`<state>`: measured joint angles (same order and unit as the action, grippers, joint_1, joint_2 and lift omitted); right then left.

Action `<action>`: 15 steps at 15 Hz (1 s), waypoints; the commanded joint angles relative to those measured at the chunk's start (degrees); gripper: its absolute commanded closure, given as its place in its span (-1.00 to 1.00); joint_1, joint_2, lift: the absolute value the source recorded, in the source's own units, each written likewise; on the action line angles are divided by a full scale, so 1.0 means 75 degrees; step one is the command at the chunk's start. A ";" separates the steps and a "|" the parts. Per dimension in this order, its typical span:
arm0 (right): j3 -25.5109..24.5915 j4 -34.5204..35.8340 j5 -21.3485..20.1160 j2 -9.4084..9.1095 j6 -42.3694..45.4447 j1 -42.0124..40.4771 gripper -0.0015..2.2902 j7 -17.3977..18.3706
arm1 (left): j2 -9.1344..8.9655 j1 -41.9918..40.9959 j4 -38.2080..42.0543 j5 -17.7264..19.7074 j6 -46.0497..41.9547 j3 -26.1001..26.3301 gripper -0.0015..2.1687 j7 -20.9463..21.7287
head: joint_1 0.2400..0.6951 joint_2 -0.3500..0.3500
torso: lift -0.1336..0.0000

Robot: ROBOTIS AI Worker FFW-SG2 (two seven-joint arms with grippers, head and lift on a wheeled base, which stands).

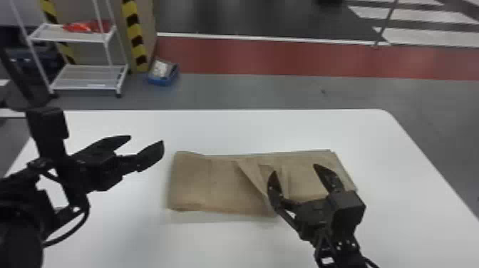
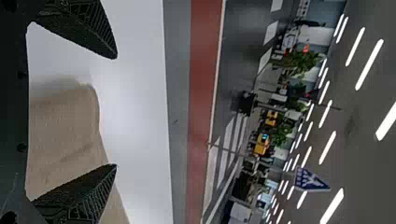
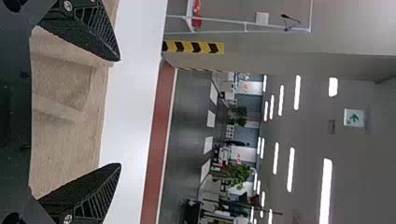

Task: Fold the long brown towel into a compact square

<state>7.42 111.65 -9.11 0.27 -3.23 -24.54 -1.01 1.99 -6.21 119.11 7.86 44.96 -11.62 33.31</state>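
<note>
White table [image 1: 228, 132], flat top, straight far edge, rounded far R corner; R side slants outward twd the near end. Brown towel [image 1: 221, 185] lies flat approx mid-table, long way L to R, folded in layers w/ stacked edges at the R end. Loose diagonal flap [image 1: 251, 173] just R of its ctr, slanting from far L to near R. Faint shadow along towel's near edge.
</note>
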 commanded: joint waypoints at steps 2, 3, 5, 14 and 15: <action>0.0733 -0.0179 -0.0566 -0.0042 -0.1579 0.0600 -0.93 0.0064 | 0.0181 -0.0403 -0.0553 0.0628 -0.0726 -0.1040 -0.95 0.0094 | 1.00 0.25 | -0.87; 0.0909 -0.0226 -0.0660 -0.0042 -0.2189 0.0823 -0.93 0.0099 | 0.0204 -0.0544 -0.0635 0.0733 -0.0843 -0.1157 -0.94 0.0129 | 1.00 0.34 | -0.87; 0.1237 -0.0355 -0.0789 -0.0042 -0.2775 0.1221 -0.93 0.0111 | 0.0204 -0.0731 -0.0776 0.0804 -0.0867 -0.1251 -0.94 0.0211 | 1.00 0.49 | -0.87; 0.1600 -0.0132 -0.1059 -0.0042 -0.4204 0.1420 -0.57 0.0533 | 0.0216 -0.0813 -0.0858 0.0804 -0.0867 -0.1134 -0.93 0.0281 | 1.00 0.63 | -0.87; 0.1553 -0.0062 -0.1047 -0.0042 -0.4204 0.1373 -0.48 0.0556 | 0.0216 -0.0825 -0.0881 0.0792 -0.0867 -0.1134 -0.93 0.0293 | 1.00 0.62 | -0.87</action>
<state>19.36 110.46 -17.03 0.26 -34.73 -13.81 2.99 3.60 -12.28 112.64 13.87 38.46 -20.14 35.46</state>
